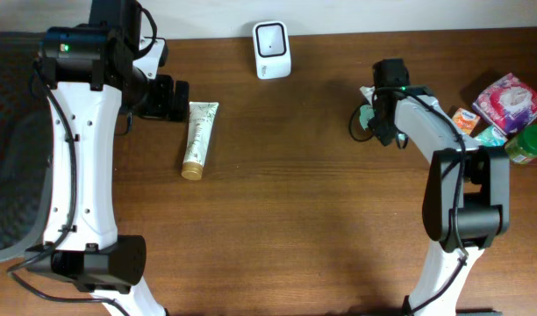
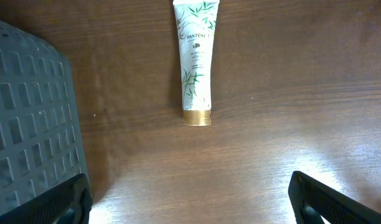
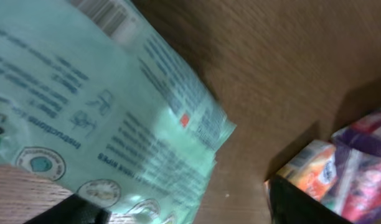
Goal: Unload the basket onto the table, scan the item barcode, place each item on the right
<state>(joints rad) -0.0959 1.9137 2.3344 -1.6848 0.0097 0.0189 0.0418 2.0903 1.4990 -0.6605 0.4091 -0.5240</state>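
Packet of green wipes (image 3: 116,112) on the right side of the counter (image 1: 295,193), printed face and barcode (image 3: 106,15) turned up to the right wrist camera.
The right gripper (image 3: 184,205) sits low over the packet with its jaws apart, one finger clear of the packet's edge. An orange box (image 3: 309,171) and a pink pack (image 1: 509,101) lie just beside. A white scanner (image 1: 272,50) stands at the far edge. The left gripper (image 2: 190,205) hangs wide apart and empty near a tube (image 2: 195,59), beside a dark basket (image 2: 28,124).
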